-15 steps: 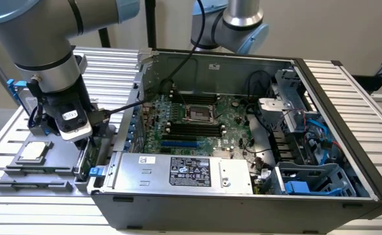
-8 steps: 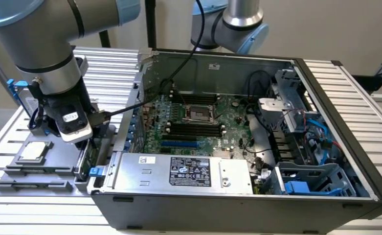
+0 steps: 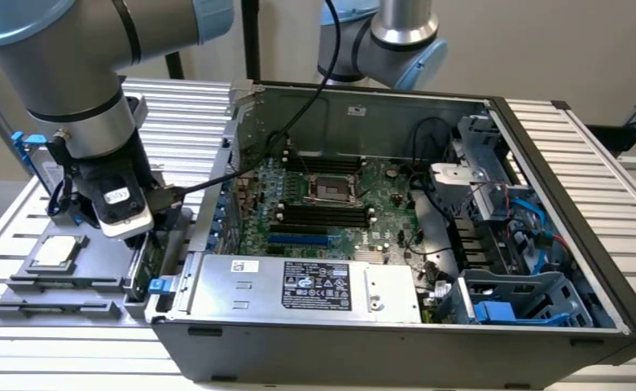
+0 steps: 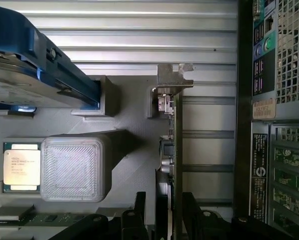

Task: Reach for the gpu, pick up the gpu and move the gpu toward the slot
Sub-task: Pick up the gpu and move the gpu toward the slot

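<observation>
Robot gripper (image 4: 164,197) hangs spread over the gray parts fixture (image 4: 129,115), one black finger on either side of the gpu (image 4: 172,125) and neither clearly pressing on it. The card stands on edge in its holder directly between them. It looks light and stiff but fragile (small components crowd one face), so the flat board faces near the fingers seem the safest hold. The silver bracket (image 4: 172,80) caps its far end, and the open computer case (image 3: 405,334) stands just beside the fixture.
</observation>
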### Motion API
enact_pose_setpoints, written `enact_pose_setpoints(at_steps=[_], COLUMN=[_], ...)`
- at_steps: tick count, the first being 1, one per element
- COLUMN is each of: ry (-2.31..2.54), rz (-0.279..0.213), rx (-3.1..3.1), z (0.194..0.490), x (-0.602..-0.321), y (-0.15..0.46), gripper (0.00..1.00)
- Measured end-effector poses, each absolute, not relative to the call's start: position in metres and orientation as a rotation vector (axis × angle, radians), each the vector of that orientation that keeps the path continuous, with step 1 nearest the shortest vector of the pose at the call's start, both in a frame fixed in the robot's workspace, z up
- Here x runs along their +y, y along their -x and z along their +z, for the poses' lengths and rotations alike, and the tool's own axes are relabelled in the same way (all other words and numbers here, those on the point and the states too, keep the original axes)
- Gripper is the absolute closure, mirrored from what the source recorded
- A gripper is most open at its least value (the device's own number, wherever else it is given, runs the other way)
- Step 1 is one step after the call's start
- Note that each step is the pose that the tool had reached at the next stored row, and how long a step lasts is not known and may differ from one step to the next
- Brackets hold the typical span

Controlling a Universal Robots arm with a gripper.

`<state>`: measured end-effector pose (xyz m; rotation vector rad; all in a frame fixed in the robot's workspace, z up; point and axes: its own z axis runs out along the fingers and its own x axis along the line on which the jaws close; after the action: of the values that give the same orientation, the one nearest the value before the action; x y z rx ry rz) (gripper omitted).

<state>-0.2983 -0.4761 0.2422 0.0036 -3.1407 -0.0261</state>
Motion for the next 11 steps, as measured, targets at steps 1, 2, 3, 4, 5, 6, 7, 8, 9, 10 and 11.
enact_pose_setpoints(at_steps=[1, 2, 3, 4, 5, 6, 7, 8, 9, 10, 11], ry=[-0.003, -0.003, -0.003, -0.003, -0.003, -0.003, -0.003, -0.003, -0.003, -0.003, -0.003], rz=[-0.026, -0.025, -0.025, -0.025, -0.024, -0.024, -0.024, -0.024, -0.024, -0.024, -0.024], rx=[-3.141, -3.141, -3.141, -3.141, -3.141, -3.141, -3.141, -3.141, -3.141, -3.141, -3.141], z=[0.2421, 0.242, 0.242, 0.2419, 0.2419, 0.2418, 0.2418, 0.2418, 0.2418, 0.2417, 0.2417], x=[-0.4761, -0.4761, -0.476, -0.476, -0.476, -0.476, -0.4759, -0.4759, -0.4759, -0.4759, -0.4759], y=[0.2983, 0.2983, 0.2983, 0.2983, 0.2983, 0.2983, 0.2983, 0.2983, 0.2983, 0.2983, 0.2983], gripper=[0.58, 0.58, 0.58, 0.58, 0.58, 0.6, 0.66, 0.66, 0.66, 0.73, 0.73])
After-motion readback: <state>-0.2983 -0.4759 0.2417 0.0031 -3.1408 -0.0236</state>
